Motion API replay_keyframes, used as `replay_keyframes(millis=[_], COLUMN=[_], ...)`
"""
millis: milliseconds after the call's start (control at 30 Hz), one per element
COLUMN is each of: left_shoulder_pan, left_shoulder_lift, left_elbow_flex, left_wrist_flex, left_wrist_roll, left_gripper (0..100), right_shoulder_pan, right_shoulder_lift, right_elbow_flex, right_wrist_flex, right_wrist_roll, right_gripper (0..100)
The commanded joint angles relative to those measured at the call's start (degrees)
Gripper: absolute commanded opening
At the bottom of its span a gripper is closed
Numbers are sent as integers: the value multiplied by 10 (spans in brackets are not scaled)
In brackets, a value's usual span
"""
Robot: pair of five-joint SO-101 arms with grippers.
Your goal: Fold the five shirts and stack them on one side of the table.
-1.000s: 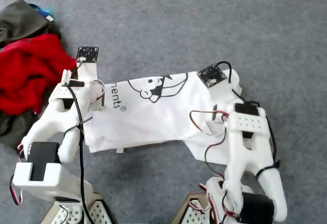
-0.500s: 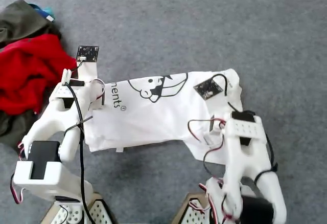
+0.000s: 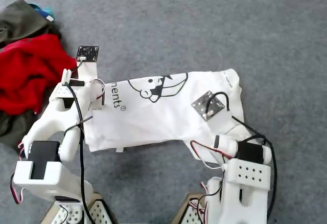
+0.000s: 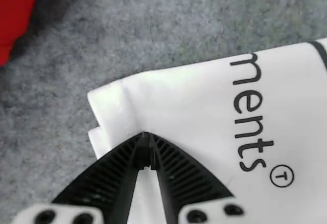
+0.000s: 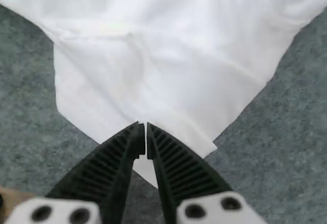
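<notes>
Jaws, left: the left gripper [image 4: 146,151] has its jaws pressed together at the white shirt's [image 3: 153,116] left corner. Whether cloth is caught between them cannot be told.
Jaws, right: the right gripper [image 5: 142,128] is likewise pressed together, low over the shirt's near right edge.
Change: the right arm has drawn back toward its base, from the shirt's far right corner to its near right part, and that corner now lies uncovered. The left arm and the shirt lie as before.
Count: two arms and one white shirt spread out. The pile holds one red garment [image 3: 28,73], one dark olive garment [image 3: 20,19] and a blue sliver [image 3: 46,12].
White shirt: it lies mid-table [image 3: 204,29] between the arms, with the pile at the far left.
</notes>
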Motion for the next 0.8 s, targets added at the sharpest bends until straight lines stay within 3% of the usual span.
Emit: replay_keyframes(millis=[0,400,767], left_shoulder_pan=[0,-2,-2], left_shoulder_lift=[1,1,1], left_elbow_flex=[-25,-22,-24], left_wrist_flex=[-11,-8,-8], left_wrist_roll=[2,3,4], left_gripper=[28,28,28], right_shoulder_pan=[9,9,9], right_shoulder_lift=[21,311,339], right_elbow_flex=[-58,-145,-83], right_wrist_flex=[-27,-195,-198], right_wrist_roll=[-12,-57,-54], right_gripper=[15,15,15])
